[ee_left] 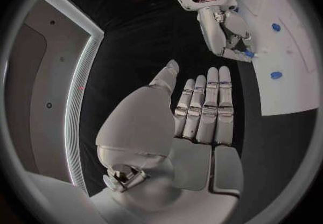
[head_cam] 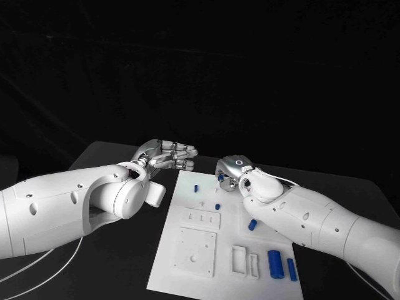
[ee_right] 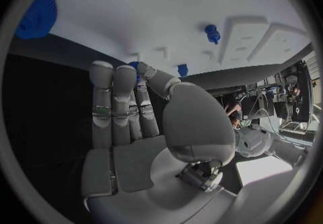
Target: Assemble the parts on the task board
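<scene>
Black table (head_cam: 101, 156), long white task board (head_cam: 227, 244) lengthwise away; right robot hand (head_cam: 232, 170) pinching a part (ee_left: 250, 54).

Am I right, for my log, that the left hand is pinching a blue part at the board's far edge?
No: the right hand pinches that blue part at the board, as the left wrist view shows. The left hand holds nothing.
</scene>
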